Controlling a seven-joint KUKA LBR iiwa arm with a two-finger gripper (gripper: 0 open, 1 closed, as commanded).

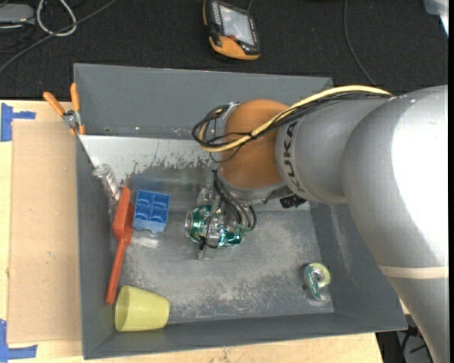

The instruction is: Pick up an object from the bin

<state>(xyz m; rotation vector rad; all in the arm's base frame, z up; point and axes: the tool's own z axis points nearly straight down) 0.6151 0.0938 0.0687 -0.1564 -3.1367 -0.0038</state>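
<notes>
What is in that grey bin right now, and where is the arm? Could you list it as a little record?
bin: grey metal, dusty floor
arm: reaches in from the right, orange cover at its wrist
jaws: low over the bin's middle, at a crumpled shiny green thing
blue brick: just left of the green thing
orange long-handled tool: along the left wall
yellow cup: on its side, near left corner
small ring-like thing: alone, near right

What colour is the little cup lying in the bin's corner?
The cup is yellow, seen best in the camera view.
</notes>
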